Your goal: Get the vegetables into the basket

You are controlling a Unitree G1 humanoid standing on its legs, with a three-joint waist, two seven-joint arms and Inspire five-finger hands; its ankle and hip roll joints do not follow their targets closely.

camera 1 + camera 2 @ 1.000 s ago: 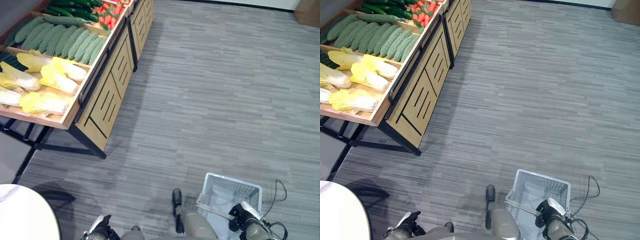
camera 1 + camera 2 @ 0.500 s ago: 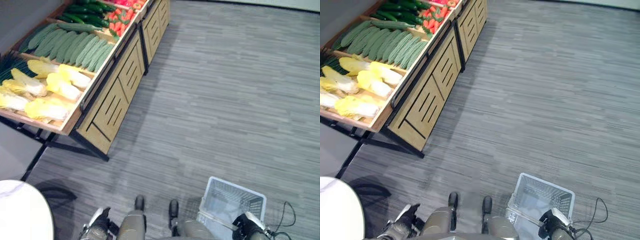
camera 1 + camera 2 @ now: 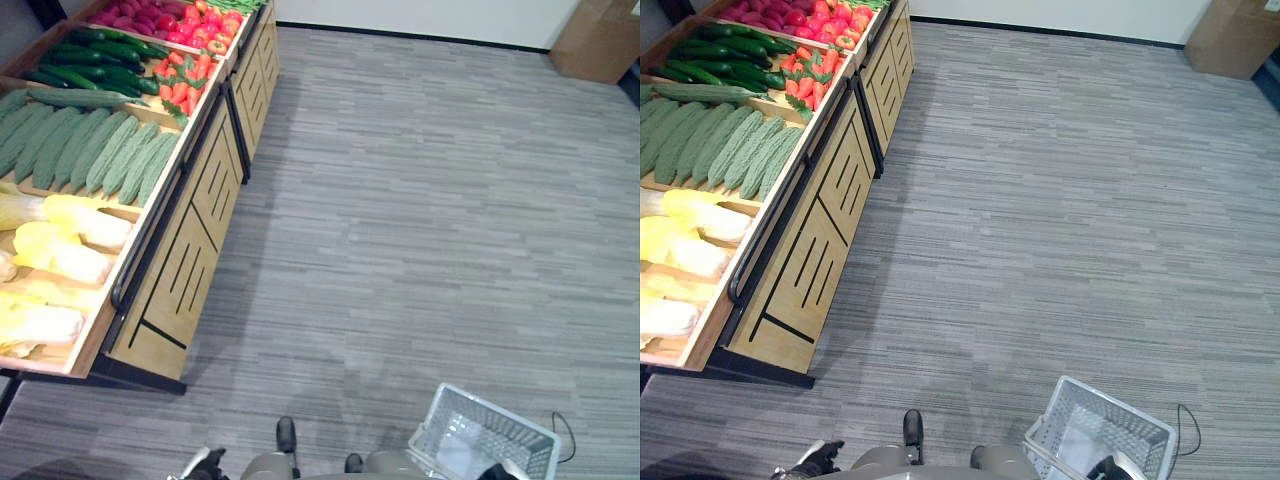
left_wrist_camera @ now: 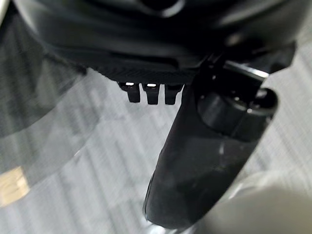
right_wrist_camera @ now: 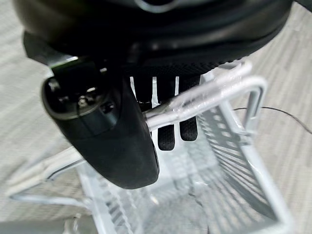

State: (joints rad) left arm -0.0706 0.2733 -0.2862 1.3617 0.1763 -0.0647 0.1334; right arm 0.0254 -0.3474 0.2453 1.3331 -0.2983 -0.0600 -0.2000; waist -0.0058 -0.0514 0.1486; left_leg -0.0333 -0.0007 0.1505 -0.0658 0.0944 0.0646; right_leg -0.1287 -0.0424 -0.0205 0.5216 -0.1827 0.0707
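A long wooden produce stand (image 3: 190, 250) with slatted plywood side panels and a black metal frame runs along the robot's left, over grey striped carpet floor (image 3: 420, 220). Its compartments hold the vegetables: pale yellow-white napa cabbages (image 3: 60, 245) nearest, then a row of bumpy, ridged green bitter gourds (image 3: 90, 150), smooth dark cucumbers (image 3: 85, 60), small red peppers with green stems (image 3: 185, 80), and glossy red tomatoes (image 3: 150, 15) at the far end. A brown cardboard box (image 3: 600, 40) sits in the far corner by the white wall base.

The basket (image 3: 1095, 435) is light grey slotted plastic, rectangular with sloping sides, and looks empty; it hangs low at the robot's right, well apart from the stand. In the right wrist view the right hand (image 5: 146, 117) has its dark, ribbed fingers (image 5: 165, 126) curled over the basket's handle (image 5: 214, 92), a bar wrapped in clear film, with the thumb alongside.

The left hand (image 4: 209, 156) hangs over bare carpet, fingers (image 4: 148, 92) spread open, holding nothing. No writing is legible.
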